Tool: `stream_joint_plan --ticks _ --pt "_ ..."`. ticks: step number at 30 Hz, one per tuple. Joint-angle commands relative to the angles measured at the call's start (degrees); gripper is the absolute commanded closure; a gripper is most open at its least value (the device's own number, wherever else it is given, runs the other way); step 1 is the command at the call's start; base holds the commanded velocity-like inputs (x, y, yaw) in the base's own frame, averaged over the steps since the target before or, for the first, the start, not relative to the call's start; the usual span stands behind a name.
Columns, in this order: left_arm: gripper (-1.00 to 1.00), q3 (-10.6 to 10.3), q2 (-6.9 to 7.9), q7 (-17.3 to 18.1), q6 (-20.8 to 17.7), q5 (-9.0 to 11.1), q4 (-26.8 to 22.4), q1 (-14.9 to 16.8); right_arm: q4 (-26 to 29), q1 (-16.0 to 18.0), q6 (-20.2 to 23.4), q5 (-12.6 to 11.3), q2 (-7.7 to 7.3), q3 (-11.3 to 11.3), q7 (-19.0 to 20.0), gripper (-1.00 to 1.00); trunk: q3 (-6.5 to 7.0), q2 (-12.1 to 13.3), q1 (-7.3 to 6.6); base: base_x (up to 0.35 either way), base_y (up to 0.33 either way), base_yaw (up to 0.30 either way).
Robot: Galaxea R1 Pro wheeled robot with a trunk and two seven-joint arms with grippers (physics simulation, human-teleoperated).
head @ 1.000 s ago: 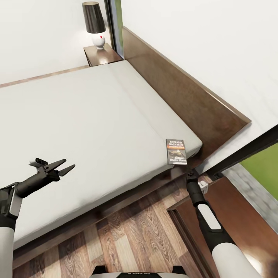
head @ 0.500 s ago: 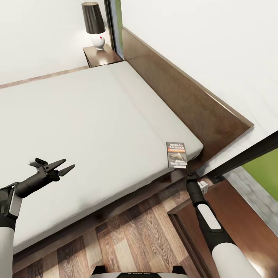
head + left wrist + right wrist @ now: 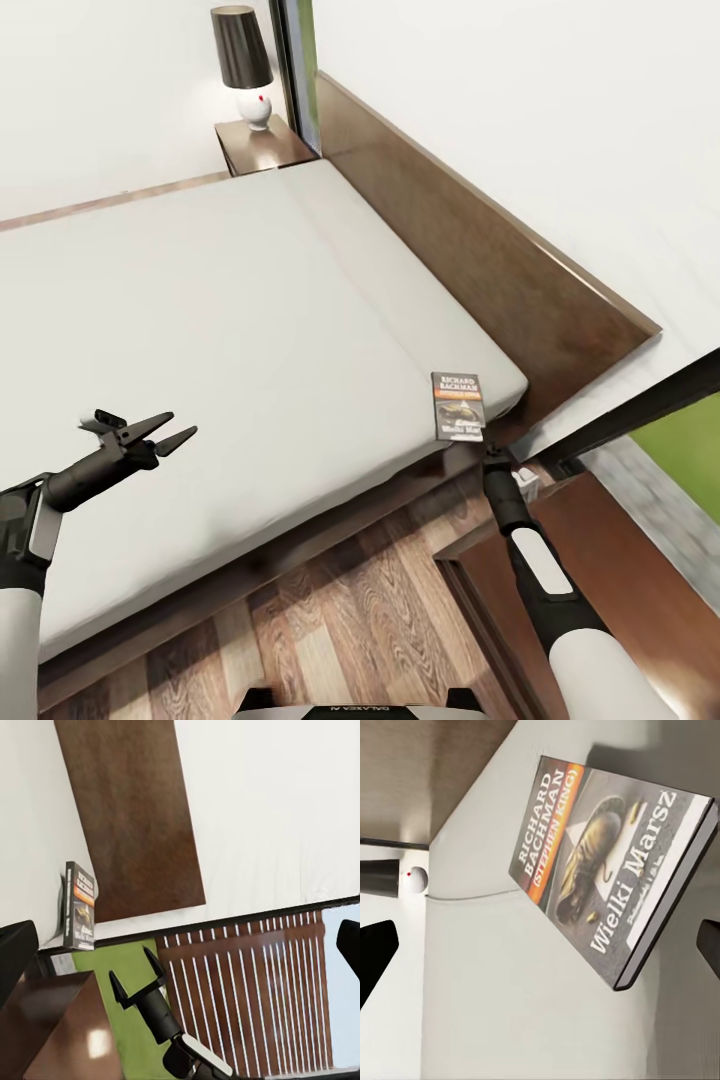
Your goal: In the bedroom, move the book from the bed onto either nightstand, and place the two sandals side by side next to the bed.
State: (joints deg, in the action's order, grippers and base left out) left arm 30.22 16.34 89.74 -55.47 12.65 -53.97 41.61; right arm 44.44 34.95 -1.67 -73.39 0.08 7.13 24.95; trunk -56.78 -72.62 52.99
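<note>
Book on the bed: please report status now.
Left hand open over mattress. Right hand open, just short of book. Book flat at mattress corner, path clear.

The paperback has a dark cover with white lettering, an orange band and a brown boot picture. The mattress is plain pale grey-white, the headboard dark brown. The floor shows brown wood grain. The far lamp has a black shade and white base.

The camera has shifted slightly; the right gripper has edged toward the book.
</note>
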Motion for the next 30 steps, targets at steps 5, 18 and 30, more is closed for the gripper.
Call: stream_joint_plan --ticks 5,18,30 --pt "-1.00 0.0 -0.07 0.3 -0.6 -0.1 0.0 0.0 -0.1 0.0 0.0 -0.5 0.01 0.0 0.3 -1.00 -0.03 0.0 0.02 0.064 0.000 0.000" --pt "-1.00 0.0 -0.08 0.3 -0.6 -0.1 0.0 0.0 0.0 0.0 0.0 -0.4 0.01 -0.1 0.4 -1.00 -0.03 0.0 0.02 0.004 0.000 0.000" --pt "-1.00 0.0 -0.08 0.3 -0.6 0.0 0.0 0.0 0.1 0.0 0.0 -0.4 0.01 0.1 0.6 -1.00 -0.03 0.0 0.02 0.000 0.000 0.000"
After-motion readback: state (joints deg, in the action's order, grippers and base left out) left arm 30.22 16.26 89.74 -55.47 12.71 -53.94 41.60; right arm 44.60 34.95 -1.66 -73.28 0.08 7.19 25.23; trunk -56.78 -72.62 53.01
